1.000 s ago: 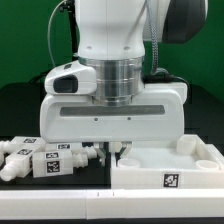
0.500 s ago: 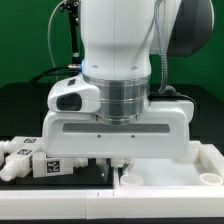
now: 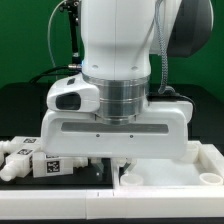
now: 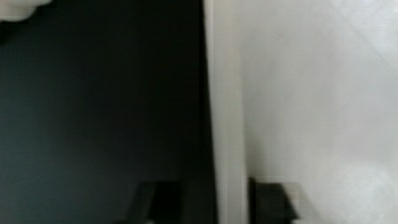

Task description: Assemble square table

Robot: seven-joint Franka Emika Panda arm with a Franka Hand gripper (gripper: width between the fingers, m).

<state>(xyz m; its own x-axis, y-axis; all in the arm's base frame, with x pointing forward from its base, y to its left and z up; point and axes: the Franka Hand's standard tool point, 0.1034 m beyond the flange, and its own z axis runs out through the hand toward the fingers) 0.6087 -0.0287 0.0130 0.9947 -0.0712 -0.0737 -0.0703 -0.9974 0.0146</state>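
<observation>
Nearest, low on the exterior view's left: a long white bar (image 3: 50,187) lying along the front edge, cut off at the side of the picture. Beside it, low on the exterior view's right: the table slab (image 3: 175,177), white, lying flat on the black tabletop (image 3: 20,110). Only partly seen, cut off at the right side, so no way to count its corner holes.

Just behind the bar, on the exterior view's left: a small bunch of chunky white legs (image 3: 40,163) with black-and-white tags. Lying down, close together, partly tucked behind the big robot hand (image 3: 115,125), so hard to count.

In the middle, a bit farther back: that big white robot hand, hanging low over the slab's left edge and blocking much of the scene. Almost nothing to see of the fingers from here.

More to tell from the wrist view: two dark fingers (image 4: 159,203), one on each side of a thin white wall, the slab's rim (image 4: 224,100). Dark tabletop on one side of the rim, pale slab on the other. All very blurred. Fingers close together around the rim, but cannot tell whether squeezing it or just off it.

Far back: green wall (image 3: 25,40) and dark arm parts (image 3: 190,30), cut off at the top.
</observation>
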